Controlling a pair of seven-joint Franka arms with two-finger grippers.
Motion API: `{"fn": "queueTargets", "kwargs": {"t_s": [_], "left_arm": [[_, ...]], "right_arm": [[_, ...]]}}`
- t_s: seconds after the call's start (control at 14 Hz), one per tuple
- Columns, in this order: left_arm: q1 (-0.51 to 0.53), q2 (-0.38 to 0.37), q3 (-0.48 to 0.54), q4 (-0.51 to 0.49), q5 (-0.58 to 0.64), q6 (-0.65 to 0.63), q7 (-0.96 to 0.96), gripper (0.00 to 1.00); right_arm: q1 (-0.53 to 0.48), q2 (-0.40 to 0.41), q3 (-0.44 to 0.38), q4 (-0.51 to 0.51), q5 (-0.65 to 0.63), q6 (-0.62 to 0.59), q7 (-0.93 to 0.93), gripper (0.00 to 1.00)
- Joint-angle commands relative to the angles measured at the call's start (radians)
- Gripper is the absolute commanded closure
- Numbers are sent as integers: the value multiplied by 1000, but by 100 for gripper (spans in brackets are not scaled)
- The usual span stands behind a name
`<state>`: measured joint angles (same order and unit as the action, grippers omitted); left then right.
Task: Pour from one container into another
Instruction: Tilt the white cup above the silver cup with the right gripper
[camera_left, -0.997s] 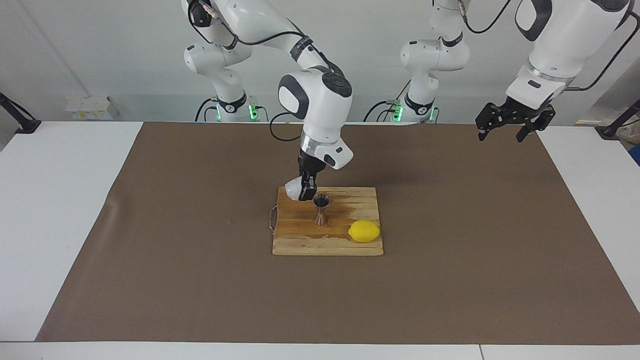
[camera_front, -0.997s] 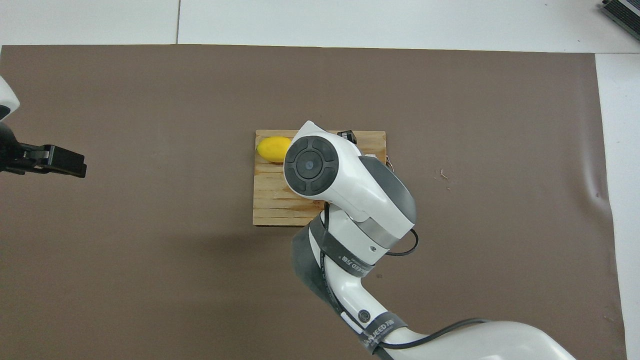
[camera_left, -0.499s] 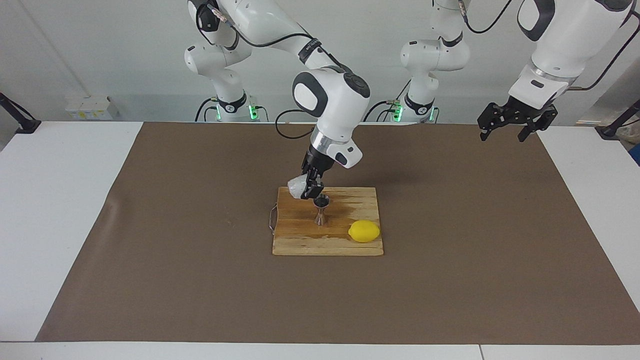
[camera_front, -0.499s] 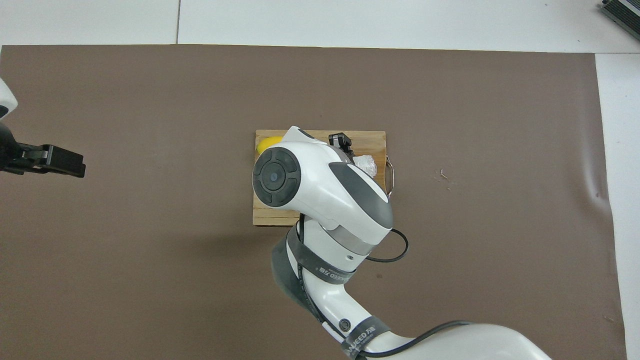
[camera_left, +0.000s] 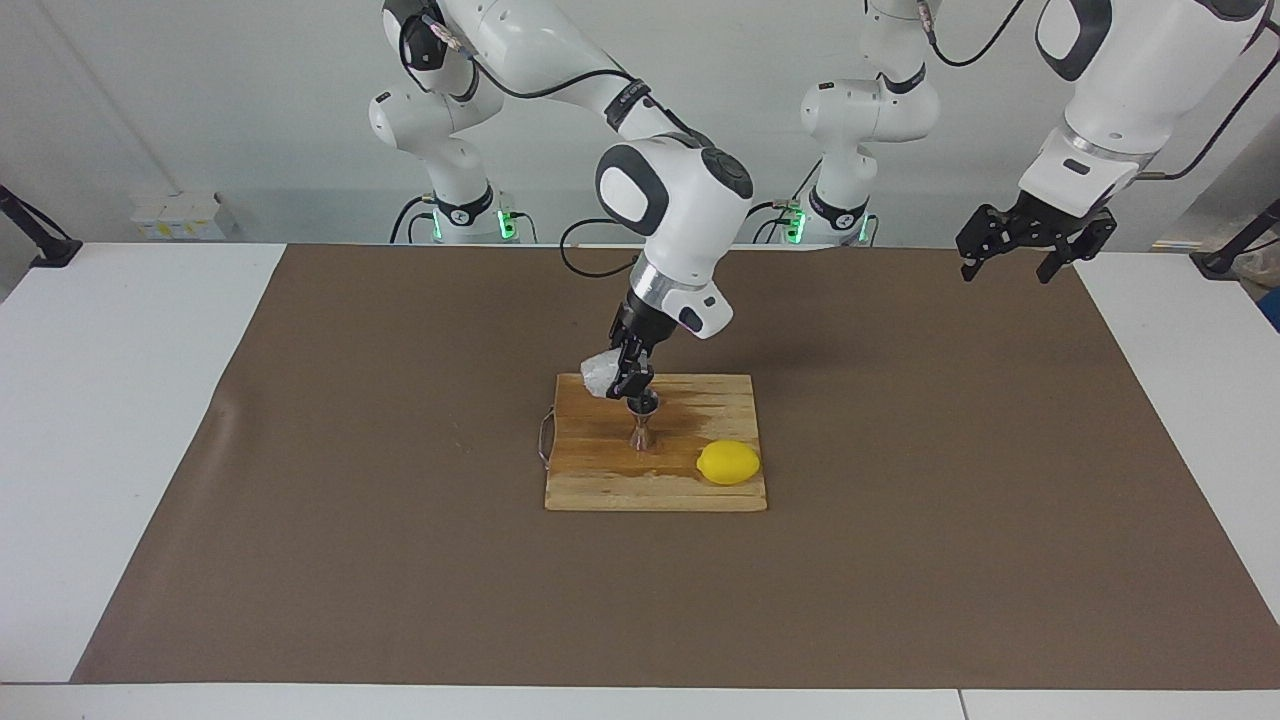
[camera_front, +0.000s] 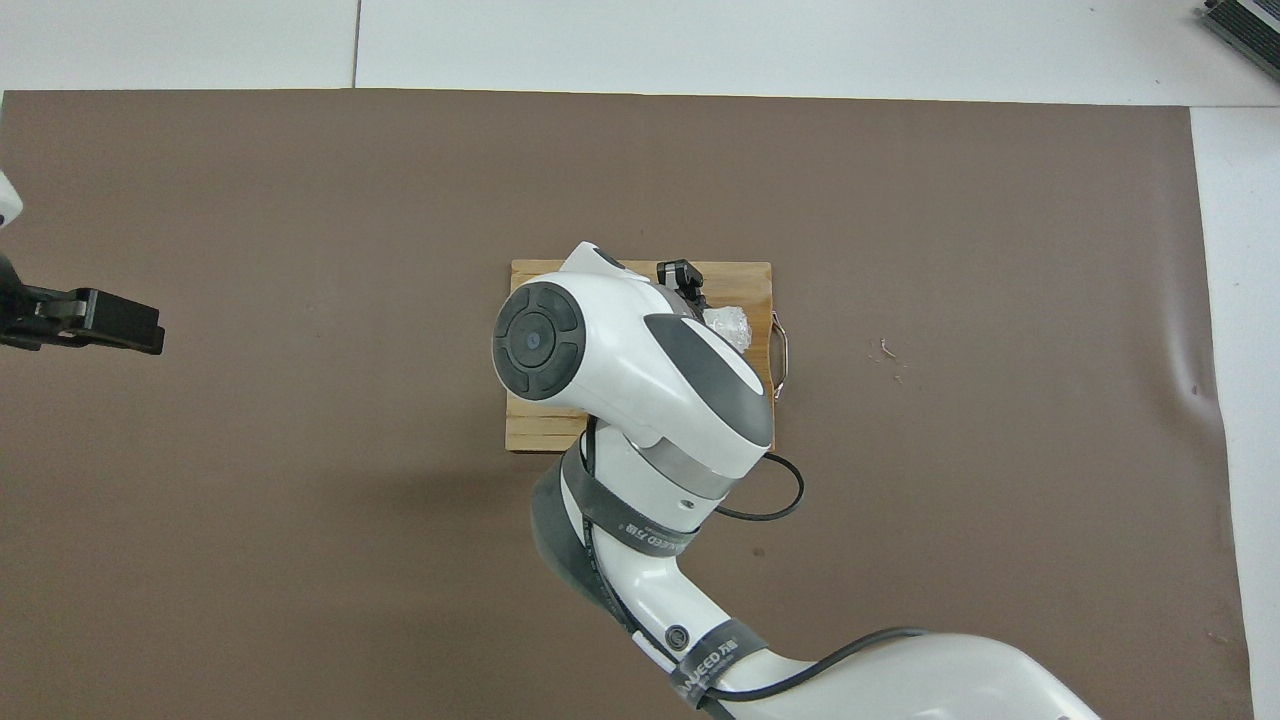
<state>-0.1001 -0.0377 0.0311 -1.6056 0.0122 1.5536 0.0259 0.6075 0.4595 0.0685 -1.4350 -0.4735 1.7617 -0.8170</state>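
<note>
Two arms: both Franka arms are in view over a white worktop covered by a brown mat.
Right arm: it reaches from its base down to the middle of the mat, its wrist bent steeply downward and canted away from the left arm's end.
Right gripper: clenched on the small translucent whitish crinkly cup, held tipped on its side just above the jigger's rim; in the overhead view the cup shows beside the wrist.
Cup's mouth: probably turned toward the jigger, though the fingers hide it.
Jigger: a small shiny steel hourglass-shaped jigger stands upright on the pale wooden cutting board, near the board's middle.
Lemon: a yellow lemon lies on the same board, farther from the robots than the jigger and toward the left arm's end.
Left arm: it waits, raised.
Left gripper: its fingers spread apart and holding nothing, over the mat's edge at the left arm's end.
</note>
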Motion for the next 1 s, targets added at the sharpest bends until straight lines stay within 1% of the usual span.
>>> {"fn": "queueTargets", "kwargs": {"t_s": [0.0, 0.5, 0.71, 0.93], "left_arm": [[10, -19, -5, -19, -14, 8, -12, 0], [8, -19, -7, -20, -12, -3, -14, 0], [7, -21, -7, -20, -12, -3, -14, 0], [8, -19, -7, -20, -12, -1, -14, 0]], "right_arm": [[1, 27, 4, 47, -25, -30, 25, 100], [5, 30, 4, 47, -30, -45, 29, 100], [20, 33, 4, 48, -68, -57, 30, 100], [20, 34, 4, 48, -68, -56, 30, 100]]}}
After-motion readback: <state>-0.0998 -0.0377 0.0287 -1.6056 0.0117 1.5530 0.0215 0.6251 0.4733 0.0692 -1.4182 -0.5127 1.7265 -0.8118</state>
